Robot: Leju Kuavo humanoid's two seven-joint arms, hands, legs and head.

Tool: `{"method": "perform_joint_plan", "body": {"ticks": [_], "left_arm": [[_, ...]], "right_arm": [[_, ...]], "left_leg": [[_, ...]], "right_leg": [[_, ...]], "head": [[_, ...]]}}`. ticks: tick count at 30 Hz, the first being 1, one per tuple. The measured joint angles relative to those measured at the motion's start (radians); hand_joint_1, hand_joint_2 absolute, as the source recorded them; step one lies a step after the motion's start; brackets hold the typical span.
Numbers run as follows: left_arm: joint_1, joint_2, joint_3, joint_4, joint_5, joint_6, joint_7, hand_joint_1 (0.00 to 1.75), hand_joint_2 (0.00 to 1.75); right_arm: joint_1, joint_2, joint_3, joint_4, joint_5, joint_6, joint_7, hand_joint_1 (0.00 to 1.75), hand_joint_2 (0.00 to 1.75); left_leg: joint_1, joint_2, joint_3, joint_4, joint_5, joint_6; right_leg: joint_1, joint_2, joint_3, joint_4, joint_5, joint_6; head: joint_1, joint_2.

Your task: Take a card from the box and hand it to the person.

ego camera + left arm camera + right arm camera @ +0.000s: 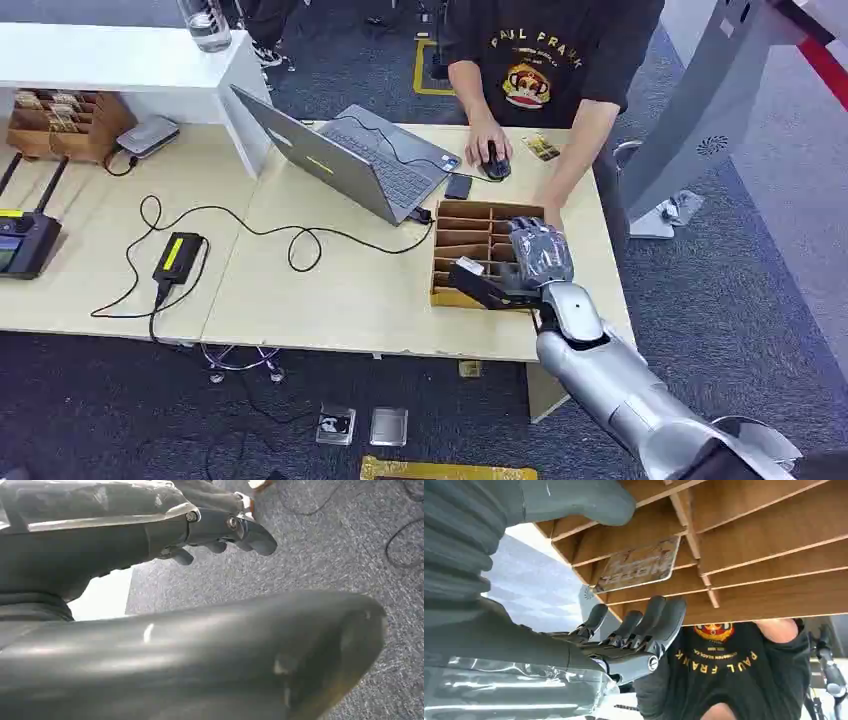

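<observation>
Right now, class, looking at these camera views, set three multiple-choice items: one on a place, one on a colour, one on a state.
1. Where is the right hand?
A. over the wooden box
B. on the laptop
C. at the floor

2. What colour is the person's shirt?
A. white
B. black
C. red

3. What does the right hand hold?
A. a mouse
B. a bottle
C. nothing, fingers apart

Answers: 1 A, the hand hangs above the box's compartments; 2 B, black with a printed logo; 3 C, the card lies in its slot, ungripped.
</observation>
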State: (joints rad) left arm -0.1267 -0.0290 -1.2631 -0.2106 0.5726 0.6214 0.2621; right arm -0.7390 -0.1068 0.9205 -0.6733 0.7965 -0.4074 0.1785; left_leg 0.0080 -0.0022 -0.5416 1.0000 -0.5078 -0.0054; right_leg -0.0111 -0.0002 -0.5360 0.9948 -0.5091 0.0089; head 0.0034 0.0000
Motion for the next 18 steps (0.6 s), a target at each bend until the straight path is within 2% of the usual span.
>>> {"method": "perform_joint_plan", "body": {"ticks": [7, 9, 10, 11, 12, 18], "left_arm": [[0.001, 0.0, 0.0, 0.0, 0.004, 0.0, -0.006, 0.0, 0.0], [0.001, 0.0, 0.0, 0.0, 0.006, 0.0, -0.008, 0.0, 0.0], [0.001, 0.0, 0.0, 0.0, 0.006, 0.0, -0.008, 0.0, 0.0], [0.001, 0.0, 0.0, 0.0, 0.008, 0.0, -0.008, 0.0, 0.0], [0.001, 0.0, 0.0, 0.0, 0.01, 0.0, -0.008, 0.0, 0.0], [0.001, 0.0, 0.0, 0.0, 0.012, -0.001, -0.008, 0.0, 0.0]], "right_arm": [[-0.002, -0.006, 0.0, 0.005, 0.005, -0.001, -0.002, 0.72, 1.75], [-0.002, -0.006, 0.0, 0.006, 0.006, -0.003, -0.003, 0.99, 1.75], [-0.003, -0.006, 0.0, 0.008, 0.006, -0.003, -0.004, 0.99, 1.75], [-0.003, -0.006, 0.0, 0.008, 0.006, -0.003, -0.005, 1.68, 1.75], [-0.004, -0.006, 0.0, 0.01, 0.007, -0.003, -0.005, 1.75, 1.75], [-0.012, -0.006, 0.0, 0.014, 0.009, -0.004, -0.014, 1.75, 1.75]], "left_leg": [[0.0, 0.0, 0.0, 0.0, 0.0, 0.0], [0.0, 0.0, 0.0, 0.0, 0.0, 0.0], [0.0, 0.0, 0.0, 0.0, 0.0, 0.0], [0.0, 0.0, 0.0, 0.0, 0.0, 0.0], [0.0, 0.0, 0.0, 0.0, 0.0, 0.0], [0.0, 0.0, 0.0, 0.0, 0.0, 0.0]], "right_leg": [[0.0, 0.0, 0.0, 0.0, 0.0, 0.0], [0.0, 0.0, 0.0, 0.0, 0.0, 0.0], [0.0, 0.0, 0.0, 0.0, 0.0, 0.0], [0.0, 0.0, 0.0, 0.0, 0.0, 0.0], [0.0, 0.0, 0.0, 0.0, 0.0, 0.0], [0.0, 0.0, 0.0, 0.0, 0.0, 0.0]], "head": [[0.0, 0.0], [0.0, 0.0], [0.0, 0.0], [0.0, 0.0], [0.0, 0.0], [0.0, 0.0]]}}
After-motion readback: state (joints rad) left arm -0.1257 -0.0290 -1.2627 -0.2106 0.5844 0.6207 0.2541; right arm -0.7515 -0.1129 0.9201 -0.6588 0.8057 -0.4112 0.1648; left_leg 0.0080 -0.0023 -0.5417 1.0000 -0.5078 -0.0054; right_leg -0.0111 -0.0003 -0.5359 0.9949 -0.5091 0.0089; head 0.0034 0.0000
